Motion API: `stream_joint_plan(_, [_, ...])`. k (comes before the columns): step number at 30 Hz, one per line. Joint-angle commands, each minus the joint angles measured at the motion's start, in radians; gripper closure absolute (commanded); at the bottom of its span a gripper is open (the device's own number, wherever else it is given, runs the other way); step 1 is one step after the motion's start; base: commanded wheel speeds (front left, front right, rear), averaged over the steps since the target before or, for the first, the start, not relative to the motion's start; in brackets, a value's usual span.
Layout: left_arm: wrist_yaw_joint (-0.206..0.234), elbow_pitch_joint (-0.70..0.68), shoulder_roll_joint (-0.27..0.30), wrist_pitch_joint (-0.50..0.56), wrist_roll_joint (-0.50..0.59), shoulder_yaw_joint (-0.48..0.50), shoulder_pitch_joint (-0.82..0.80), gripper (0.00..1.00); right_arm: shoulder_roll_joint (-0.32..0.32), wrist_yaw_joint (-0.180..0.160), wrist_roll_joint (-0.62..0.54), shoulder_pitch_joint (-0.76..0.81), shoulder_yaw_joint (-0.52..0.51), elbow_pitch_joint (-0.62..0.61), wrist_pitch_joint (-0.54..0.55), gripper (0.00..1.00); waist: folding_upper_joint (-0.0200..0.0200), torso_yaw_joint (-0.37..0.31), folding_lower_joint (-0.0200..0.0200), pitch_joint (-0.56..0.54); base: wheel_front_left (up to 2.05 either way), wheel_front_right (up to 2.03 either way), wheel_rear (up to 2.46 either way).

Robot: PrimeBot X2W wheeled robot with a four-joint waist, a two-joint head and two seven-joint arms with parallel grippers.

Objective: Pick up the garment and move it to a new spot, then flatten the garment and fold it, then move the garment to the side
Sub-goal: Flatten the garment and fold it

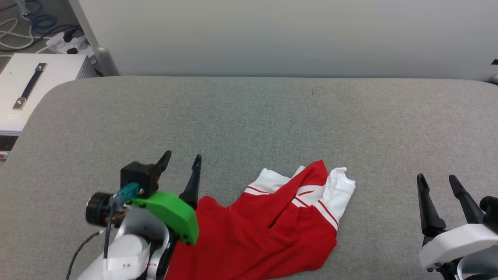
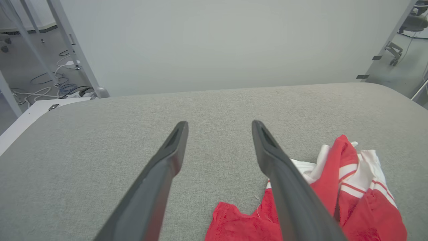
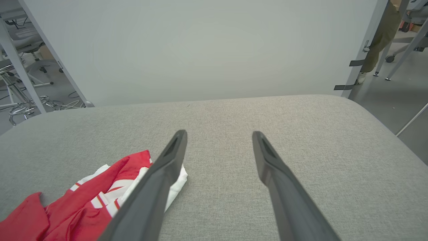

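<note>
one garment (image 1: 268, 229), crumpled in a heap at the near edge of the desk (image 1: 249, 116), not yet flattened. left hand (image 1: 182, 155) just beside its left edge, spread wide, empty (placed to regrasp, i'd judge). right hand (image 1: 436, 177) well apart on the right, likewise wide and empty. count: two hands.

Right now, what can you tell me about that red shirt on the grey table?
The red shirt looks like thin jersey fabric, with white sleeves edged in red-and-white stripes. It lies crumpled and folded over itself, not flat, near the front edge of the grey padded table. The open left gripper hangs at its left edge, holding nothing; whether it touches the cloth is unclear. The open right gripper stands well clear.
</note>
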Motion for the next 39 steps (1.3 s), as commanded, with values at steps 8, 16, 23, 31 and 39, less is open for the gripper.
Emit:
stream_joint_plan(8, [-0.189, 0.157, -0.086, 0.199, -0.005, -0.137, -0.298, 0.0, -0.001, -0.001, 0.002, -0.067, 0.015, -0.011, -0.012, 0.0, 0.0, -0.058, 0.0, 0.119, 0.0, 0.0, 0.0])
stream_joint_plan(16, [-0.341, 0.398, -0.171, 0.397, -0.034, -0.25, -0.485, 0.0, -0.001, -0.001, 0.01, -0.103, 0.027, 0.013, -0.03, 0.0, 0.0, -0.1, 0.0, 0.191, 0.0, 0.0, 0.0])
stream_joint_plan(23, [-0.406, 0.591, -0.202, 0.515, -0.032, -0.338, -0.582, 0.0, -0.001, -0.001, 0.019, -0.128, 0.037, 0.038, -0.054, 0.0, 0.0, -0.126, 0.0, 0.242, 0.0, 0.0, 0.0])
stream_joint_plan(31, [-0.427, 0.743, -0.227, 0.614, -0.045, -0.468, -0.617, 0.53, -0.001, -0.001, 0.031, -0.147, 0.045, 0.07, -0.077, 0.0, 0.0, -0.145, 0.0, 0.265, 0.0, 0.0, 0.0])
stream_joint_plan(39, [-0.418, 0.77, -0.23, 0.497, -0.072, -0.481, -0.654, 1.0, -0.001, -0.001, 0.033, -0.147, 0.039, 0.09, -0.084, 0.0, 0.0, -0.139, 0.0, 0.244, 0.0, 0.0, 0.0])
